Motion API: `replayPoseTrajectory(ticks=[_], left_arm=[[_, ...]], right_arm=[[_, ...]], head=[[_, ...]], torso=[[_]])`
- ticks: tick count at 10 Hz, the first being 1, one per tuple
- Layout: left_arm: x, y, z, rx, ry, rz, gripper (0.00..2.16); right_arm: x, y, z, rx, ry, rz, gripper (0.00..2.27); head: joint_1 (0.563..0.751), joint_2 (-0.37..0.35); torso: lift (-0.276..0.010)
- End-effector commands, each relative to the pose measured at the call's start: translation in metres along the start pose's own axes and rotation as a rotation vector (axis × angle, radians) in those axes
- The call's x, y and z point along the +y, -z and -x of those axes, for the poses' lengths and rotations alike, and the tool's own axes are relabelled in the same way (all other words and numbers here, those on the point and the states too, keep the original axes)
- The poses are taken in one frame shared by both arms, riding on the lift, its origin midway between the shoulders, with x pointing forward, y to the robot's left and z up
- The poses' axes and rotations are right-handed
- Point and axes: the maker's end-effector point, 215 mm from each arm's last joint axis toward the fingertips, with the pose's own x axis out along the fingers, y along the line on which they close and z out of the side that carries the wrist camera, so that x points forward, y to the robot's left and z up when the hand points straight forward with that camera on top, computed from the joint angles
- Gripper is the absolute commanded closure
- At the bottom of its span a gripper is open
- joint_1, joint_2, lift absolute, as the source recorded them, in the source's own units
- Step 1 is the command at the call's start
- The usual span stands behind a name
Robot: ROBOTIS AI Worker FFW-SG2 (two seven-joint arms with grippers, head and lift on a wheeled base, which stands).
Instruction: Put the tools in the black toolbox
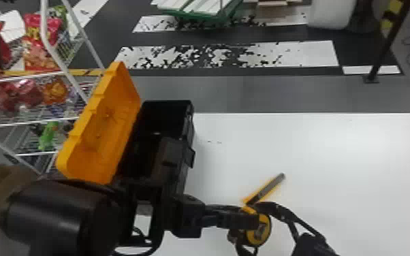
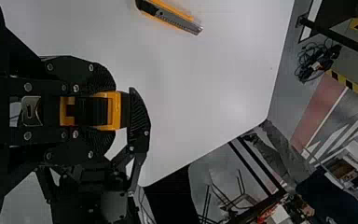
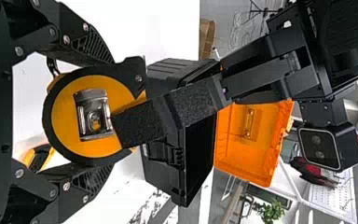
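Note:
The tape measure (image 1: 261,229) is held between both grippers over the white table. In the head view my left gripper (image 1: 245,221) reaches it from the left and my right gripper (image 1: 256,225) from the right. My left gripper (image 2: 103,110) is shut on its flat faces in the left wrist view. My right gripper (image 3: 101,114) is shut around its round body, a left finger crossing the yellow face. A yellow utility knife (image 1: 268,188) lies on the table just beyond them. The black toolbox (image 1: 187,119) stands open at the left, its near end behind my left arm.
The toolbox's orange lid (image 1: 104,136) is tilted back on the left. A wire rack (image 1: 27,119) with snack bags stands past it. The white table (image 1: 333,153) stretches out to the right, its far edge beyond the knife.

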Motion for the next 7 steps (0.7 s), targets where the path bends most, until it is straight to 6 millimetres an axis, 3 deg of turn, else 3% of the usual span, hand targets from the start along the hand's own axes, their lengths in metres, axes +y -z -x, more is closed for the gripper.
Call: replayPoseTrajectory(ticks=[1, 4, 7], left_arm=[[0.0, -0.001, 0.0, 0.0, 0.001, -0.001, 2.14], [0.003, -0.003, 0.002, -0.005, -0.004, 0.001, 2.14], [0.014, -0.022, 0.013, -0.04, -0.038, -0.014, 2.14]], right_arm=[[0.001, -0.002, 0.002, -0.008, 0.005, -0.002, 0.04], [0.0, -0.005, 0.009, -0.017, 0.029, -0.01, 0.05], [-0.015, 0.011, 0.033, -0.003, 0.116, -0.041, 0.05]], head=[[0.695, 0.182], [0.695, 0.182], [0.695, 0.16]], torso=[[-0.039], [-0.039], [-0.039]])
